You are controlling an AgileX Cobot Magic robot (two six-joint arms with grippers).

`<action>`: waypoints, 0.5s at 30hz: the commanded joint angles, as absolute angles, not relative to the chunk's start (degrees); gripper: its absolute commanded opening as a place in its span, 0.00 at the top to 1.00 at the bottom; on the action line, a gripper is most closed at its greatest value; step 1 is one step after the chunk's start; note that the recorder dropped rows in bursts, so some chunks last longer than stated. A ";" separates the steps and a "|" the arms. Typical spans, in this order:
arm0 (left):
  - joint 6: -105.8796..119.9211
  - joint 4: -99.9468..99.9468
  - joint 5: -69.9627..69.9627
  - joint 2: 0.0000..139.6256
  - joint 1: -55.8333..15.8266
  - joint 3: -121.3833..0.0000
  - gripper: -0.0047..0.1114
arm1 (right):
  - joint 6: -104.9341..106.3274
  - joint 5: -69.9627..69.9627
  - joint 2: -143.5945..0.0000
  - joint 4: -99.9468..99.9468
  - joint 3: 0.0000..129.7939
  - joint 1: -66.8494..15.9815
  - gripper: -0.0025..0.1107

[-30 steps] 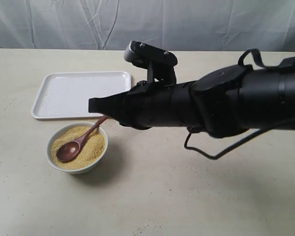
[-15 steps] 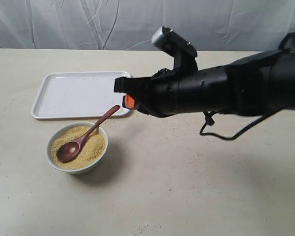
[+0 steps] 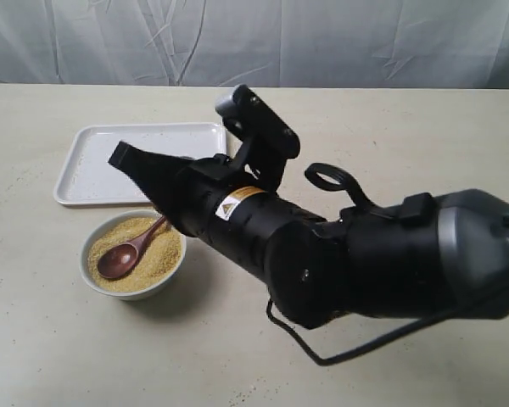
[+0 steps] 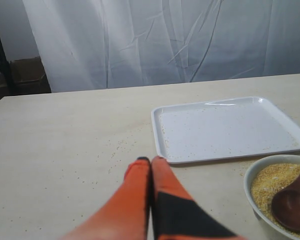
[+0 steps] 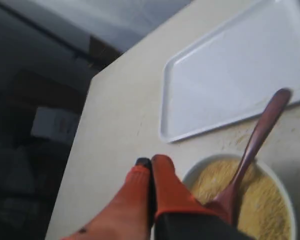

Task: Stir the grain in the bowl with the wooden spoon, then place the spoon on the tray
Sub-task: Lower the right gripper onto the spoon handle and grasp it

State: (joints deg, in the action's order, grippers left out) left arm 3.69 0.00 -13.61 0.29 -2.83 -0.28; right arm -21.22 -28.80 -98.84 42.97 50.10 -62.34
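Right gripper [image 3: 119,156], its 2 orange fingers [image 5: 167,192] pressed together on nothing, hangs over the white bowl [image 3: 141,292], clear of the wooden spoon [image 3: 121,258]; the spoon lies just below and beside the fingertips, untouched, its oval head resting in the grain [image 3: 163,248], its handle leaning out over the rim toward the tray [image 3: 110,165]; the bowl is filled nearly to its rim with grain; just beyond it on the table [image 3: 59,339], the flat tray carries scattered specks; the left gripper [image 4: 150,160], likewise closed flat and holding nothing, hovers above the table near both; a pale curtain [image 3: 365,42] hangs behind.
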 commanded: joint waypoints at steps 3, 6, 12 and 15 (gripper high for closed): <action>3.61 0.00 -13.66 0.00 -3.19 0.00 0.96 | -54.65 -22.93 -100.89 7.32 49.97 -53.97 0.99; 3.61 0.00 -13.66 0.00 -3.19 0.00 0.96 | -55.29 -22.20 -101.40 6.99 49.97 -51.50 0.99; 3.61 0.00 -13.66 0.00 -3.19 0.00 0.96 | -59.06 -12.77 -105.78 9.72 49.97 -46.70 0.98; 3.61 0.00 -13.66 0.00 -3.19 0.00 0.96 | -60.68 -16.78 -106.91 9.37 49.97 -46.70 0.98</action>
State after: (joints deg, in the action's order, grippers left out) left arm 3.69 0.00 -13.61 0.29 -2.83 -0.28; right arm -59.16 -13.89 -106.27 9.97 50.10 -46.97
